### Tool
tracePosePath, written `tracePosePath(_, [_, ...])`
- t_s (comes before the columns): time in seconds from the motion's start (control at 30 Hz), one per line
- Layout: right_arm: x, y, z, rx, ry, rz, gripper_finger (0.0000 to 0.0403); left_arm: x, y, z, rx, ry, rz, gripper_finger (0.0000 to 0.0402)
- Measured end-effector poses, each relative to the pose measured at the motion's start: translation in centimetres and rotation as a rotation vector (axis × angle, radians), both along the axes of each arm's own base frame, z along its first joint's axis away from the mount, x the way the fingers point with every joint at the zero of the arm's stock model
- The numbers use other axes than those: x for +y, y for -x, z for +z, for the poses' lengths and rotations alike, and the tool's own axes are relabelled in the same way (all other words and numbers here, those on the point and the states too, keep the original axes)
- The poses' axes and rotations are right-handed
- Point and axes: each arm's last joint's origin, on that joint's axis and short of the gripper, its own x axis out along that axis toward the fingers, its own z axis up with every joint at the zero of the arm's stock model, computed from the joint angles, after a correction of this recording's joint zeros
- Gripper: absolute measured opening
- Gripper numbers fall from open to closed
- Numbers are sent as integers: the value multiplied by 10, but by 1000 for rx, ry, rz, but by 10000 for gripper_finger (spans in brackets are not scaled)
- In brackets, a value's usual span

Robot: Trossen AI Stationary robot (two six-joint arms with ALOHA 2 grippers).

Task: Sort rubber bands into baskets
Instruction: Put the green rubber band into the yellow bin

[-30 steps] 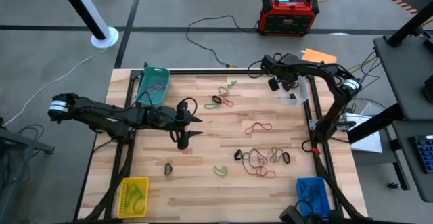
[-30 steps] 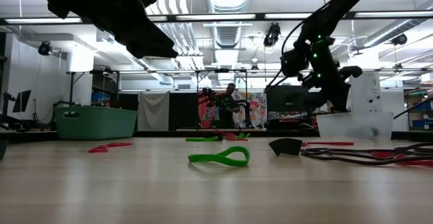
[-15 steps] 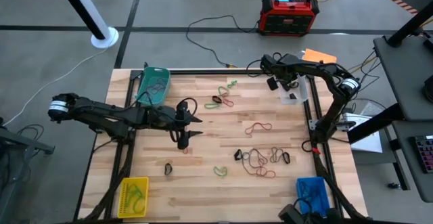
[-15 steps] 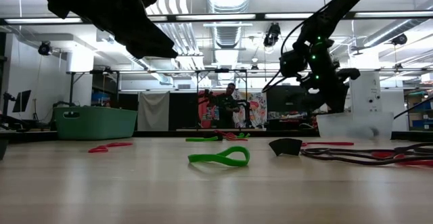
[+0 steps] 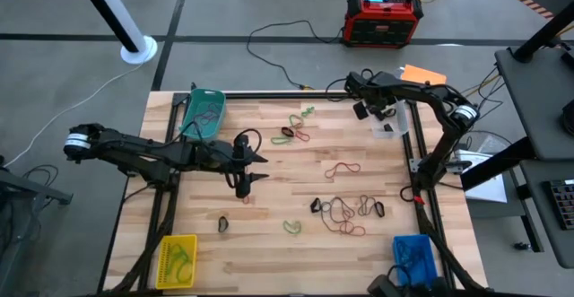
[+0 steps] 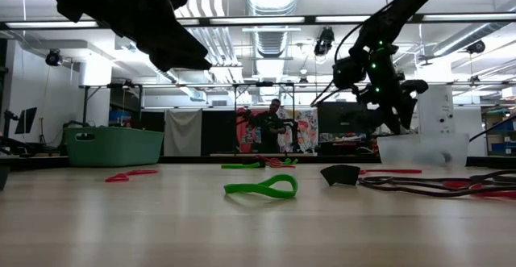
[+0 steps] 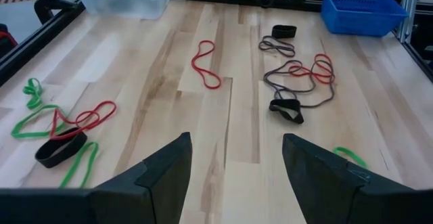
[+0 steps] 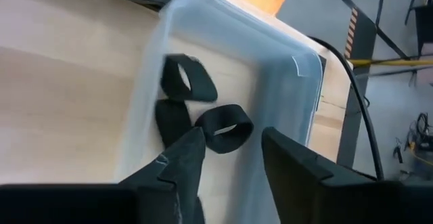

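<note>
so, three wide black rubber bands (image 8: pixel 203 109) inside clear basket (image 8: pixel 284 75), right claw (image 8: pixel 226 160) parted, empty

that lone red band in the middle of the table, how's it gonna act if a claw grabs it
The red band lies flat in a thin, uneven loop, so it will probably droop limply from a pinch. It looks very light for its size. Pushed, it would likely slide or bunch rather than roll.

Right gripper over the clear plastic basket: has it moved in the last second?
Barely. The right gripper hangs at the same spot over the clear plastic basket; its fingers have parted.
</note>
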Motion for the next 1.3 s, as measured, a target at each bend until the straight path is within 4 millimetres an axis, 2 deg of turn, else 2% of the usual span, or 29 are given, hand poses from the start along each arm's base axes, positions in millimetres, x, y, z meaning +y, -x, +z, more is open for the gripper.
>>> tracePosePath(0.27, [39, -33, 28, -109, 96, 205, 159, 0, -2, -1, -12, 16, 8, 215])
tracePosePath(0.43, [80, -62, 43, -190, 140, 447, 157, 0, -10, -7, -11, 20, 10, 215])
tracePosePath(0.63, [133, -82, 41, -380, 103, 793, 154, -1, -20, -20, 6, 19, 10, 215])
tracePosePath(0.77, [164, -82, 32, -499, 33, 1074, 157, -1, -27, -24, 20, 13, 8, 215])
tracePosePath(0.87, [179, -75, 32, -603, 29, 1213, 155, 1, -33, -22, 21, -6, 4, 215])
tracePosePath(1.1, [188, -53, 40, -793, 190, 1264, 141, 6, -49, -20, 57, -87, 4, 215])
tracePosePath(1.3, [191, -37, 36, -868, 255, 1259, 133, 23, -54, -35, 152, -125, 35, 215])
